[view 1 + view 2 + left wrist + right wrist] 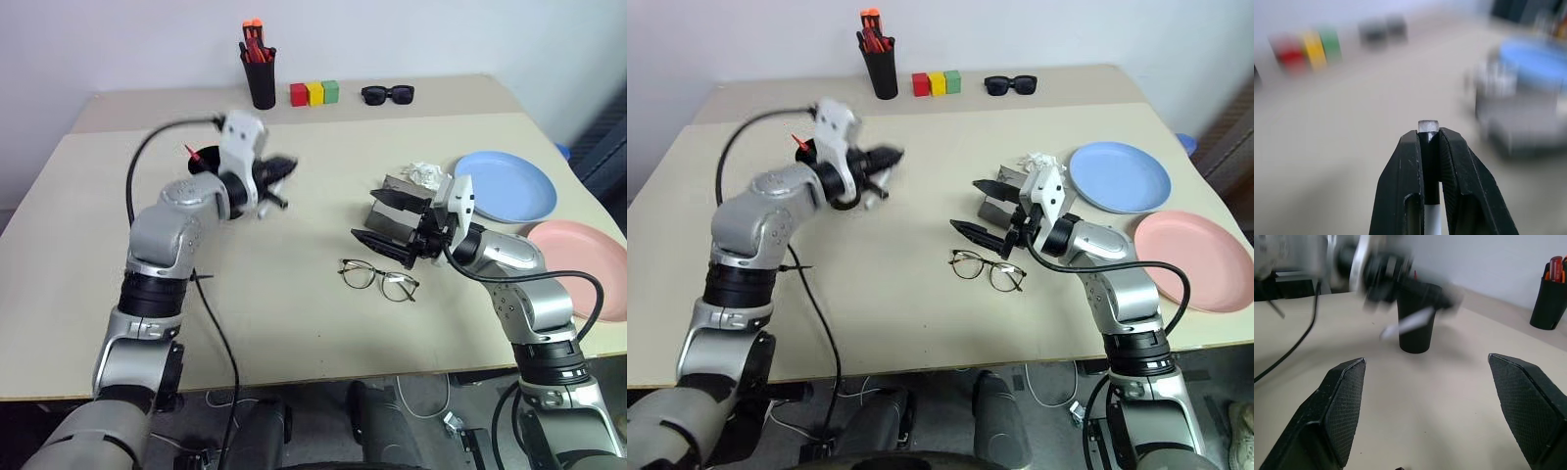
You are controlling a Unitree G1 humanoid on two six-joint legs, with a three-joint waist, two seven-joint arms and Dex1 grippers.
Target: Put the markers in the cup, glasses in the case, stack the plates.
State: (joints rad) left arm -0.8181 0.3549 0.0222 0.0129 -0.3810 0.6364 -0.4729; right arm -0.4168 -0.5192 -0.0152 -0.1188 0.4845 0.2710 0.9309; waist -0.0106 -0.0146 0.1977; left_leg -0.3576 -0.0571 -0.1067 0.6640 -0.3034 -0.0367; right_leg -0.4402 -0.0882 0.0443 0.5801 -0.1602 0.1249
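Markers: the white one (1433, 220) is clamped in the left claw (1429, 147) above the worktop (294, 323), seemingly near the cup (1418, 320). The right claw (978, 211) stands spread by the glasses (988, 267).

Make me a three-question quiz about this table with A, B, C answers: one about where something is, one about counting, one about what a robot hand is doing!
1. Where are the glasses?
A. on the table
B. in the case
C. on a plate

2. How many small blocks sit in a row by the wall?
A. two
B. three
C. five

3. The left end effector is:
A. wide open
B. shut on the white marker
C. holding a plate

Answers: 1 A, they lie on the bare tabletop; 2 B, red, yellow, green; 3 B, its fingers pinch the marker.
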